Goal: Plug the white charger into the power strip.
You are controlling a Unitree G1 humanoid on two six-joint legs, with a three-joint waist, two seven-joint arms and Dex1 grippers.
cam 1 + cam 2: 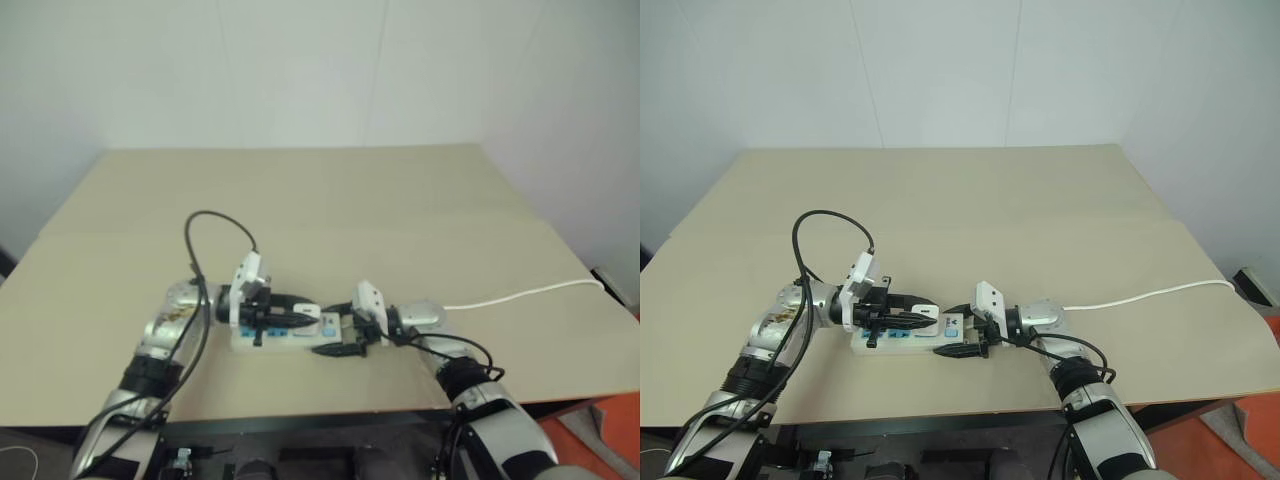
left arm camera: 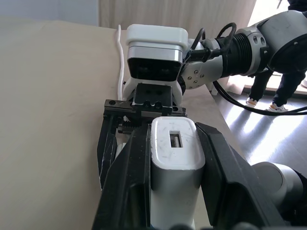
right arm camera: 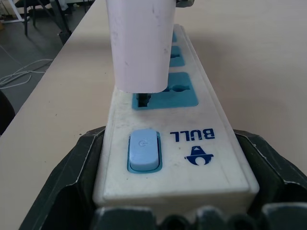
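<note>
We find the power strip lying flat on the tan table, near its front edge at about 6 o'clock of the tabletop, with its thin white cord trailing off toward 3 o'clock.

The right hand has its two black fingers set wide around the switch end of the strip, one along each long side, bracing it. The right wrist view shows the blue switch and a printed logo between those fingers.

The left hand is clamped on the white charger, one finger against each side of it. The charger stands over the blue socket face nearest the switch, its lower edge just above the socket. We cannot tell whether its prongs have entered the slots.
</note>
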